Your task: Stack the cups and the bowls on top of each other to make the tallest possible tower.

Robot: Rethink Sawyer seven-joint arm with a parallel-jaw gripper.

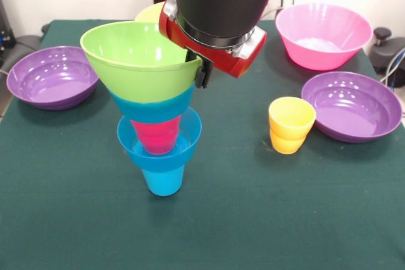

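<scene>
The tower stands at the table's centre left. From the bottom it has a blue cup [163, 180], a small blue bowl [183, 143], a pink cup [156, 136], a second blue bowl [152, 107] and a lime green bowl [133, 55] on top, tilted. My gripper [200, 71] comes down from above and grips the green bowl's right rim. Only one black finger [202, 75] shows outside the rim. A yellow cup [291, 124] stands upright to the right. The orange bowl is not seen.
A pink bowl [323, 33] sits at the far right. Purple bowls lie at the left edge [50, 77] and at the right [353, 105]. A yellowish rim [150, 12] peeks out behind the arm. The table [253, 219] has a dark green cloth.
</scene>
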